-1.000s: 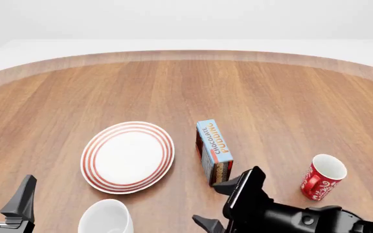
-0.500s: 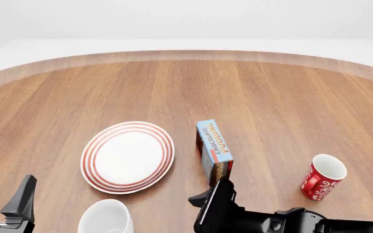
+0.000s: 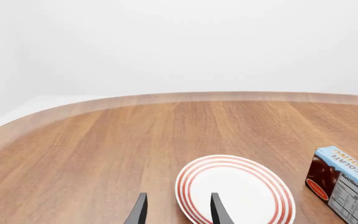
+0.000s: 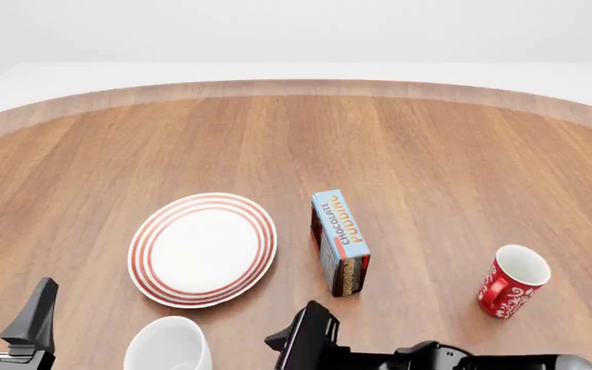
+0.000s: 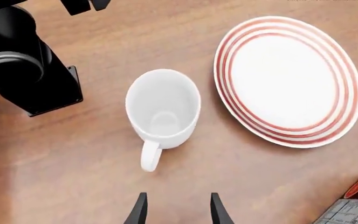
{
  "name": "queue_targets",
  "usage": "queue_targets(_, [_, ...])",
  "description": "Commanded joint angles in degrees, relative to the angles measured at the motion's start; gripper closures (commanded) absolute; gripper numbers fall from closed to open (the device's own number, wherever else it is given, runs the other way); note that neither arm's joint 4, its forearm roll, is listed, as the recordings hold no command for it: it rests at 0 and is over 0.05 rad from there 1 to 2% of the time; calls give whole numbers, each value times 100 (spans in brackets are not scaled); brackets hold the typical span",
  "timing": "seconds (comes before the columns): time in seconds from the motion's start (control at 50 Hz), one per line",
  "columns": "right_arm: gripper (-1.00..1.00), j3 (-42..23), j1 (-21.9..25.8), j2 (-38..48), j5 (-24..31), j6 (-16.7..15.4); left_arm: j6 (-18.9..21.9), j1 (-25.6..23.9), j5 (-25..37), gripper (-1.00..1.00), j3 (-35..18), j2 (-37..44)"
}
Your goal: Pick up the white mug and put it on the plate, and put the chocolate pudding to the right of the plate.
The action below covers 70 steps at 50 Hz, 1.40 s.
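Two placements pending, none completed.

Both still to do: white mug (image 5: 162, 108) standing upright on the table (image 4: 430, 162), just near-side of the plate (image 4: 203, 248) and not on it, handle turned toward the right gripper (image 5: 175, 208); chocolate pudding (image 4: 339, 242) standing just right of the plate, untouched, possibly needing little more than a nudge. Right gripper still to the right of the mug with fingers apart, holding nothing, apparently lining up for the grasp. Left gripper (image 3: 175, 210) parked at the near left edge, fingers likewise spread and empty. Red mug (image 4: 511, 280) well off to the right, no part of the job.
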Motion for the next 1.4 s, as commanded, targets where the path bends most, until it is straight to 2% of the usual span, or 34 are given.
queue_targets(0.02, [-100, -178, 216, 249, -35, 101, 0, 0, 0, -100, 0, 0])
queue_targets(0.38, [-100, -370, 387, 539, -136, 312, 0, 0, 0, -100, 0, 0])
queue_targets(1.4, [-100, -928, 495, 1288, -55, 580, 0, 0, 0, -100, 0, 0])
